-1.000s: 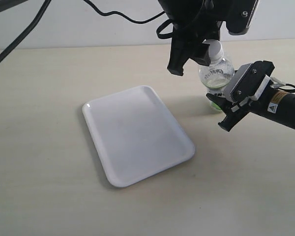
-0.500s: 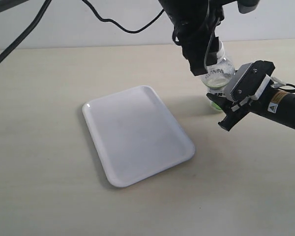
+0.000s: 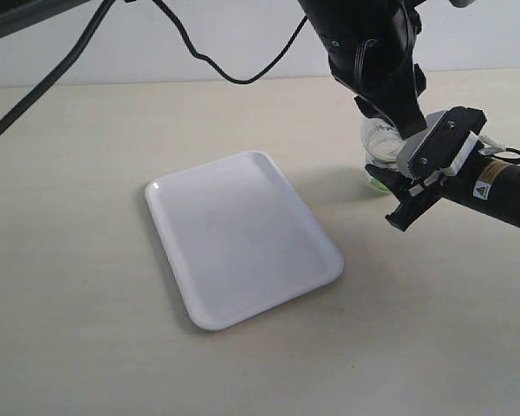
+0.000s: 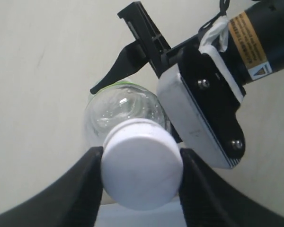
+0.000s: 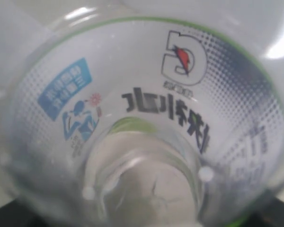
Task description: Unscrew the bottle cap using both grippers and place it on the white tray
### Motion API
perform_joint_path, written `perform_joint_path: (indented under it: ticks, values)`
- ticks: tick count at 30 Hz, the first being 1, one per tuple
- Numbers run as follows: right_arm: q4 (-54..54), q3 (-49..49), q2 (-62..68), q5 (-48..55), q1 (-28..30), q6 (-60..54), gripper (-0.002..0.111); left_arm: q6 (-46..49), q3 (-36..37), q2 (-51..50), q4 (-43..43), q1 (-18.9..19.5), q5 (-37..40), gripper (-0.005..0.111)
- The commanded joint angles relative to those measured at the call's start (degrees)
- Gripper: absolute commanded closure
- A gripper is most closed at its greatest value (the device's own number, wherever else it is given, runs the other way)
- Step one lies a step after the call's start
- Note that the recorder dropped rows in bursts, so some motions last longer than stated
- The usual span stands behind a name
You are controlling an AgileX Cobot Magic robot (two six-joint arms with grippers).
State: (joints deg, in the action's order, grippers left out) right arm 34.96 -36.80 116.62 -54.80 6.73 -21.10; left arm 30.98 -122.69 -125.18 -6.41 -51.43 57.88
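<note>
The clear bottle [image 3: 377, 149] stands upright on the table, to the right of the white tray [image 3: 243, 238]. My right gripper [image 3: 392, 173], the one with grey finger pads [image 3: 426, 149], is shut on the bottle's body. In the right wrist view the bottle's label [image 5: 165, 106] fills the picture. The bulky black left gripper [image 3: 388, 111] comes down from above and hides the cap in the exterior view. In the left wrist view the white bottle cap [image 4: 141, 163] sits on the bottle [image 4: 125, 106]. My left gripper [image 4: 141, 166] is shut on the cap, both black fingers [image 4: 87, 182] touching its sides.
The tray lies flat with nothing on it, left of the bottle. A black cable [image 3: 208, 56] hangs across the back of the scene. The right arm [image 3: 503, 186] stretches in from the right edge, low over the beige table [image 3: 78, 303].
The left arm has turned its gripper over the bottle's top. The cap, visible one second ago in the exterior view, is now covered by it. The right gripper and the bottle have stayed put.
</note>
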Motion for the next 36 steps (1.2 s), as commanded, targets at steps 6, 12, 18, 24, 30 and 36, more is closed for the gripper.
perform_joint_path:
  ticks: [6, 12, 18, 24, 30, 36]
  values:
    - [-0.3, 0.4, 0.8, 5.5, 0.2, 1.8, 0.108, -5.0, 0.1, 0.7, -1.3, -0.2, -0.9, 0.107]
    - [-0.4, 0.4, 0.8, 5.5, 0.2, 2.1, 0.108, -9.2, 0.1, 0.8, -1.3, 1.6, -1.7, 0.107]
    - [-0.5, 0.4, 0.8, 5.5, 0.2, 2.1, 0.108, -9.2, 0.1, 1.6, -1.4, 2.5, -2.6, 0.107]
    - [-0.5, 0.4, 0.8, 5.5, 0.2, 2.2, 0.108, -5.4, 0.1, 4.5, -1.0, 3.1, -2.6, 0.107]
    - [-0.5, 0.4, 0.8, 5.5, 0.2, 3.3, 0.108, -4.0, 0.1, 8.2, 2.3, 3.1, 2.5, 0.107]
    - [-0.5, 0.4, -0.6, 5.8, 0.2, 9.1, 0.108, -4.0, 0.1, 9.9, 10.4, 3.1, 10.9, 0.107]
